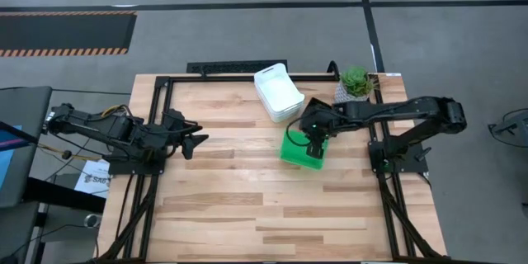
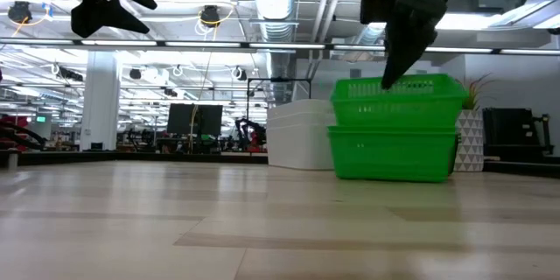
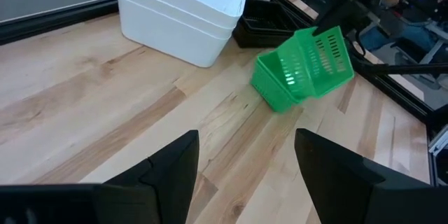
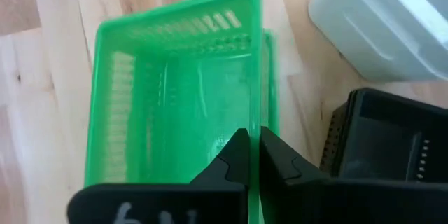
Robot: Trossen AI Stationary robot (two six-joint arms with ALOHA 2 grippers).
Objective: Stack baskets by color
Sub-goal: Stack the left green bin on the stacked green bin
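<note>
Upper green basket (image 2: 398, 101) held tilted above lower green basket (image 2: 392, 152) on counter (image 1: 247, 206), right of centre. Right gripper (image 4: 252, 155) jaws clenching on upper basket's rim wall, arm reaching down from above. White baskets (image 1: 277, 91) stacked just beside, toward counter's far edge. Black basket (image 4: 381, 143) lying next to green pair. Potted plant (image 1: 355, 82) standing at far right corner. Left gripper (image 1: 195, 141) hovering well apart at left side, jaws spread wide, grasping nothing.

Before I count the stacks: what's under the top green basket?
Another green basket sits under the top green basket, which the right claw grips by its wall. Whether a third one is nested inside is hidden.
</note>
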